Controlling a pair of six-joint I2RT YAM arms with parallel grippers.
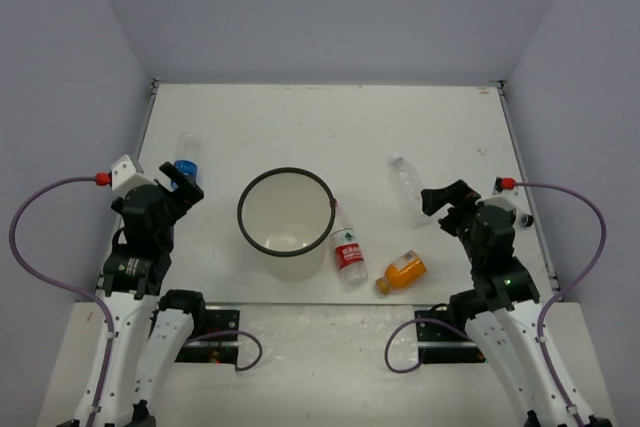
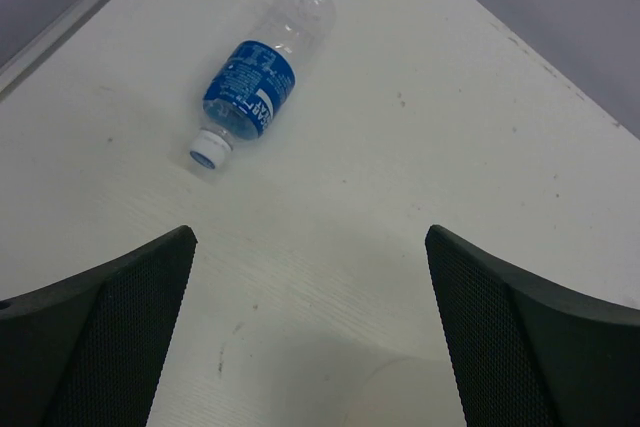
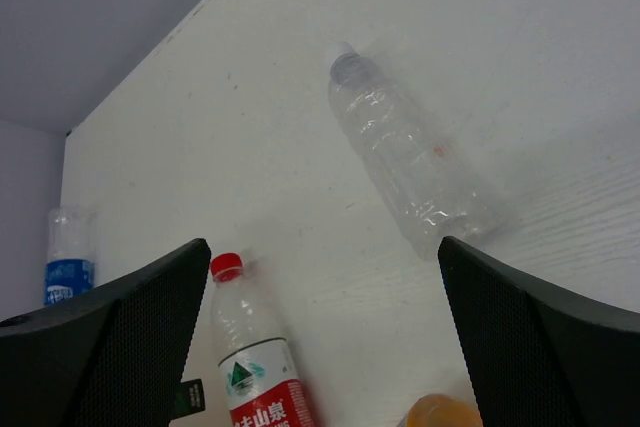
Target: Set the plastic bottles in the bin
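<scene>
The round white bin (image 1: pixel 241 215) with a black rim stands in the middle of the table. A clear bottle with a blue label (image 1: pixel 187 159) lies left of it, just ahead of my open, empty left gripper (image 1: pixel 186 183); it also shows in the left wrist view (image 2: pixel 255 87). A clear unlabelled bottle (image 1: pixel 408 187) lies right of the bin, beside my open, empty right gripper (image 1: pixel 447 197). A red-capped bottle with a red-white label (image 1: pixel 348 247) and a stubby orange bottle (image 1: pixel 402 271) lie in front. A further bottle (image 1: pixel 521 216) is mostly hidden behind the right arm.
Raised table edges run along the left (image 1: pixel 148 117) and right (image 1: pixel 515 147) sides, with grey walls behind. The right wrist view shows the clear bottle (image 3: pixel 410 157), the red-capped bottle (image 3: pixel 255 357) and the orange bottle's top (image 3: pixel 440 413).
</scene>
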